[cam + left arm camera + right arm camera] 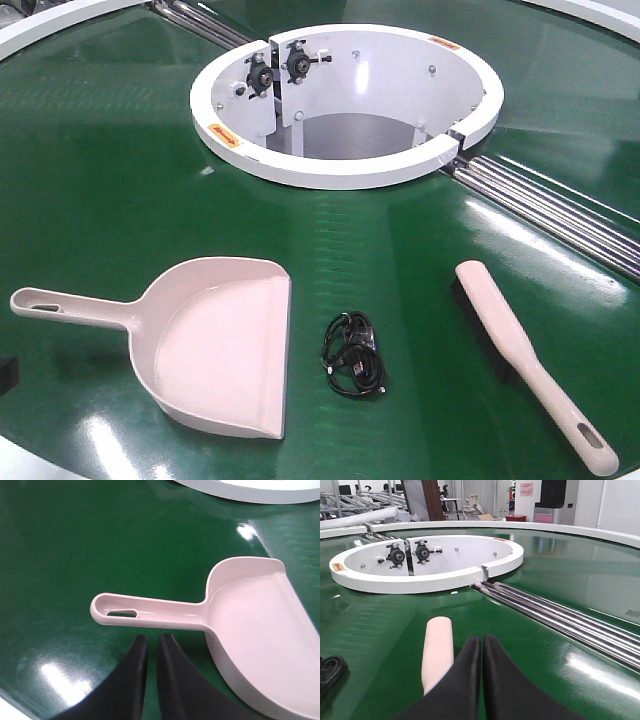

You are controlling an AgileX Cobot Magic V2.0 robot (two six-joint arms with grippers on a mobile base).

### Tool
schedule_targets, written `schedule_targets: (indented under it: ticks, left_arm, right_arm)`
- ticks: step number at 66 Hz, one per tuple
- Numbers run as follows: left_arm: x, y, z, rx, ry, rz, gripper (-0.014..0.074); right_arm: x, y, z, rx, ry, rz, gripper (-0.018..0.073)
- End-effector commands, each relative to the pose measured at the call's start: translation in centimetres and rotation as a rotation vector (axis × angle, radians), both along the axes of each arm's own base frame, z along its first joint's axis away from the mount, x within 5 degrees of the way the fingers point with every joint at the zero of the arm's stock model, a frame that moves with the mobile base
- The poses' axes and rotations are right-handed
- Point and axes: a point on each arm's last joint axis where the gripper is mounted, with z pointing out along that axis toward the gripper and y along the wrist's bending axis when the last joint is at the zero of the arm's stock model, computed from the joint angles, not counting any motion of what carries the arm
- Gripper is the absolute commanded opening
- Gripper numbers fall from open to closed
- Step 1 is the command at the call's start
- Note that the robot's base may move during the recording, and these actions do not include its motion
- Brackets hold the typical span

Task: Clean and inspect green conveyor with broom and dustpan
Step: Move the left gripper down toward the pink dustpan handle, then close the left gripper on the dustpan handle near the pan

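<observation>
While the dustpan point(215, 345) lies on the green conveyor point(100, 180) with its mouth facing right, the left hand point(152, 647) hangs just beside its handle — fingers almost together, gripping nothing. A coiled black cable point(353, 355) sits between dustpan and broom point(530, 365), which lies near the steel rods point(560, 210). The right hand point(481, 650) is pressed closed and empty — just beside the broom's end
</observation>
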Motion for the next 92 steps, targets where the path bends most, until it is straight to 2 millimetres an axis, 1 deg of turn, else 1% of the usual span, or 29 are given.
schedule_targets:
  ticks: [1, 5, 12, 20, 24, 28, 40, 47, 51, 55, 58, 62, 66, 67, 68, 69, 77, 78, 79, 80, 87, 92]
  left_arm:
    - [0.6, 0.0, 1.8, -0.013, -0.110, 0.004, 0.0120]
    - [0.6, 0.0, 1.8, -0.014, -0.118, 0.004, 0.0176]
    - [0.6, 0.0, 1.9, -0.015, -0.119, 0.005, 0.0314]
    - [0.6, -0.1, 1.9, -0.021, -0.118, 0.006, 0.0448]
    - [0.6, -0.1, 1.9, -0.021, -0.118, 0.006, 0.0503]
    - [0.6, -0.1, 1.9, -0.021, -0.121, 0.006, 0.0534]
    - [0.6, -0.1, 2.0, -0.022, -0.131, 0.007, 0.0542]
    - [0.7, -0.1, 2.1, -0.061, -0.133, 0.023, 0.0542]
    - [0.7, -0.1, 2.7, -0.049, -0.131, 0.018, 0.0542]
    - [1.1, -0.1, 3.5, -0.038, -0.089, 0.013, 0.0542]
    - [1.7, -0.2, 4.7, -0.030, -0.062, 0.006, 0.0542]
    - [2.5, -0.3, 5.7, -0.002, -0.012, -0.012, 0.0542]
    - [3.4, -0.5, 6.8, 0.049, 0.059, -0.047, 0.0542]
    - [3.6, -0.5, 7.3, 0.065, 0.063, -0.060, 0.0542]
    - [3.9, -0.6, 7.3, 0.082, 0.096, -0.074, 0.0542]
    - [4.2, -0.6, 7.8, 0.093, 0.102, -0.083, 0.0542]
    - [6.1, -0.9, 8.8, 0.223, 0.265, -0.205, 0.0542]
    - [6.3, -0.9, 9.2, 0.234, 0.271, -0.216, 0.0542]
    - [6.6, -0.9, 9.2, 0.251, 0.297, -0.236, 0.0542]
    - [6.9, -1.0, 9.5, 0.263, 0.301, -0.248, 0.0542]
    - [8.7, -1.2, 10.1, 0.346, 0.345, -0.336, 0.0542]
    - [10.0, -1.3, 10.3, 0.403, 0.350, -0.396, 0.0542]
  right_arm:
    - [0.0, -0.1, 0.1, -0.006, -0.066, -0.010, -0.0010]
    - [0.0, -0.1, 0.1, -0.006, -0.066, -0.010, -0.0010]
    - [0.0, -0.1, 0.1, -0.006, -0.066, -0.010, -0.0010]
    - [0.0, -0.1, 0.1, -0.006, -0.066, -0.010, -0.0010]
    - [0.0, -0.1, 0.1, -0.006, -0.066, -0.010, -0.0010]
    - [0.0, -0.1, 0.1, -0.006, -0.066, -0.010, -0.0010]
    - [0.0, -0.1, 0.1, -0.006, -0.066, -0.010, -0.0010]
    - [0.0, -0.1, 0.1, -0.006, -0.066, -0.010, -0.0010]
    - [0.0, -0.1, 0.1, -0.006, -0.066, -0.010, -0.0010]
    - [0.0, -0.1, 0.1, -0.006, -0.066, -0.010, -0.0010]
    - [0.0, -0.1, 0.1, -0.006, -0.066, -0.010, -0.0010]
    - [0.0, -0.1, 0.1, -0.006, -0.066, -0.010, -0.0010]
    - [0.0, -0.1, 0.1, -0.006, -0.066, -0.010, -0.0010]
    - [0.0, -0.1, 0.1, -0.006, -0.066, -0.010, -0.0010]
    - [0.0, -0.1, 0.1, -0.006, -0.066, -0.010, -0.0010]
    - [0.0, -0.1, 0.1, -0.006, -0.066, -0.010, -0.0010]
    - [0.0, -0.1, 0.1, -0.006, -0.066, -0.010, -0.0010]
    - [0.0, -0.1, 0.1, -0.006, -0.066, -0.010, -0.0010]
    - [0.0, -0.1, 0.1, -0.006, -0.066, -0.010, -0.0010]
    - [0.0, -0.1, 0.1, -0.006, -0.066, -0.010, -0.0010]
    - [0.0, -0.1, 0.1, -0.006, -0.066, -0.010, -0.0010]
    - [0.0, -0.1, 0.1, -0.006, -0.066, -0.010, -0.0010]
